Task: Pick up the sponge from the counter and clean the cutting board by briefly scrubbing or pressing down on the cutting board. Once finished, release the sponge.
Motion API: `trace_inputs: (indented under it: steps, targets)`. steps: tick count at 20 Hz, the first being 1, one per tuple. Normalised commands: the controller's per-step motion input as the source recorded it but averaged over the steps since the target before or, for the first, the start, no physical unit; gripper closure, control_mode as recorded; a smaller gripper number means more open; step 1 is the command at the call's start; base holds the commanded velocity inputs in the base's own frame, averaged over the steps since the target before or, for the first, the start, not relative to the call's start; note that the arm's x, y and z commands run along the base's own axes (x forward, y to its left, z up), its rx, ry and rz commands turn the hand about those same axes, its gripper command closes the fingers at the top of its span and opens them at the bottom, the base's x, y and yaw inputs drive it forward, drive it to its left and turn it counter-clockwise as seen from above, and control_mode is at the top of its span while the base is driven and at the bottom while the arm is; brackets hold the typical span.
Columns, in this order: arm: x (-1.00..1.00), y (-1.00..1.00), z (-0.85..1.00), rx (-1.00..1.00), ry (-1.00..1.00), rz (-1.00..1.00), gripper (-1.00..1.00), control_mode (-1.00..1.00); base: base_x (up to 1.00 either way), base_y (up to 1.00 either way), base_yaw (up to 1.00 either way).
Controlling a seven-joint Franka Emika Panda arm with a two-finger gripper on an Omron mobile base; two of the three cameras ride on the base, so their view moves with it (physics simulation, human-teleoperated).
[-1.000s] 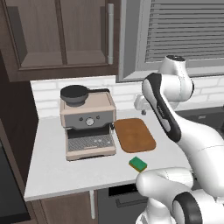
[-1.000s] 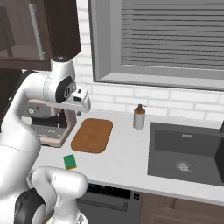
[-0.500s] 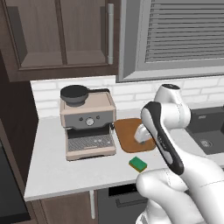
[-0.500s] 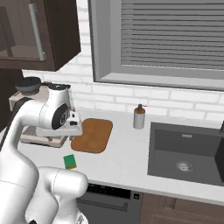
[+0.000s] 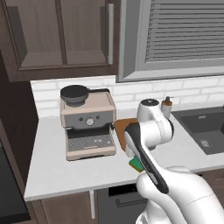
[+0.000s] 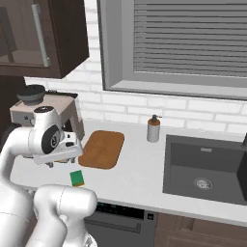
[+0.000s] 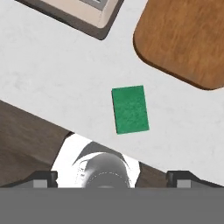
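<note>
The sponge [image 7: 130,109] lies flat, green side up, on the counter [image 7: 52,78] near its front edge. The sponge [image 6: 76,178] sits just in front of the near left corner of the reddish-brown cutting board [image 6: 101,148]. My gripper [image 7: 111,177] hangs above the sponge, open wide, with its fingertips [image 7: 43,177] apart and nothing between them. In the hand view a corner of the cutting board [image 7: 183,39] lies beyond the sponge. In the left base view my arm covers the right edge of the sponge [image 5: 134,163] and much of the cutting board [image 5: 121,127].
A beige espresso machine [image 5: 87,122] stands left of the board, and its tray corner [image 7: 74,11] shows in the hand view. A soap dispenser [image 6: 153,129] stands by the backsplash, and a dark sink [image 6: 202,169] lies to the right. The counter's front edge [image 7: 26,113] runs close beside the sponge.
My arm has swung down from high over the board to low above the sponge near the counter's front edge. The jaws have opened a little wider.
</note>
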Motion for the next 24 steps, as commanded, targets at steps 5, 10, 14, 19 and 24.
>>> trace_inputs:
  steps: [5, 10, 14, 19, 24]
  targets:
    - [0.26, 0.00, -0.20, 0.00, 0.08, 0.00, -1.00, -1.00, 0.00, 0.00, 0.00]
    - [0.23, 0.00, -0.22, 0.00, 0.08, 0.00, -1.00, -1.00, 0.00, 0.00, 0.00]
    - [0.26, 0.00, -0.31, 0.00, 0.08, 0.00, -1.00, -1.00, 0.00, 0.00, 0.00]
    - [0.14, -0.05, -0.30, 0.00, 0.02, 0.00, -1.00, -1.00, 0.00, 0.00, 0.00]
    - [0.17, -0.16, -0.26, 0.00, 0.00, 0.00, -1.00, -1.00, 0.00, 0.00, 0.00]
